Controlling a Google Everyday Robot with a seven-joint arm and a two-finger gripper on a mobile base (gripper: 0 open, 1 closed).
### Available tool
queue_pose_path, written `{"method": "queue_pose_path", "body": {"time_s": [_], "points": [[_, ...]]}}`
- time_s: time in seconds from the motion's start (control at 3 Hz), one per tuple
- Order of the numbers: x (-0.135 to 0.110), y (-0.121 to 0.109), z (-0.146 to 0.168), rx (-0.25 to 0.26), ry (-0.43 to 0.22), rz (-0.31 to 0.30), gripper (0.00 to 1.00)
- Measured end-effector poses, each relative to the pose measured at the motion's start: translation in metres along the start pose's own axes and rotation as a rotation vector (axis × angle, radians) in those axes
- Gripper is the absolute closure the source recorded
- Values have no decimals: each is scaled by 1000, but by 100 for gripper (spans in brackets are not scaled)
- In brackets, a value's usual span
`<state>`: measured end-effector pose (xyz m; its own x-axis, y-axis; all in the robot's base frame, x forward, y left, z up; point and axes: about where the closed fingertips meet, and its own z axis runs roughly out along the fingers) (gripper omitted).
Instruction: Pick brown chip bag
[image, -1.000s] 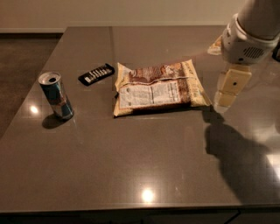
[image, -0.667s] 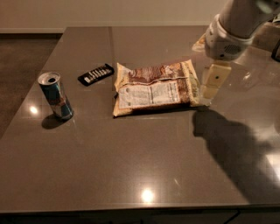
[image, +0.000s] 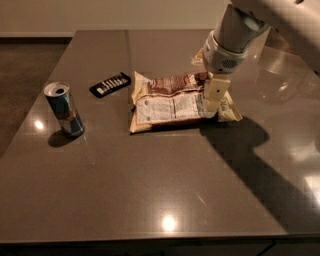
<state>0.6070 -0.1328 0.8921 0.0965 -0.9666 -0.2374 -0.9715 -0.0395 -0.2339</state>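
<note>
The gripper (image: 214, 101), which is wide open, is poised over the right end of the brown chip bag (image: 167, 102), which lies flat on the table (image: 150, 190) beside a black remote (image: 110, 84); the approach is judged nearly finished, and a short descent and a firm closing on the bag are called for next.

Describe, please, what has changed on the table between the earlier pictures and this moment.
The gripper has moved toward the picture's left, from beside the brown chip bag to over the end of it nearest the arm; it does not have hold of the bag yet. The bag, the drink can and the black remote lie where they were.
</note>
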Motion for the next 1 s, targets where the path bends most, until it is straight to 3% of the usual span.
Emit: {"method": "queue_pose_path", "body": {"time_s": [0.33, 0.67, 1.0], "points": [[1, -9, 28, -90, 19, -51, 20], [0, -12, 33, -131, 17, -72, 43], [-22, -19, 3, -120, -28, -120, 74]]}}
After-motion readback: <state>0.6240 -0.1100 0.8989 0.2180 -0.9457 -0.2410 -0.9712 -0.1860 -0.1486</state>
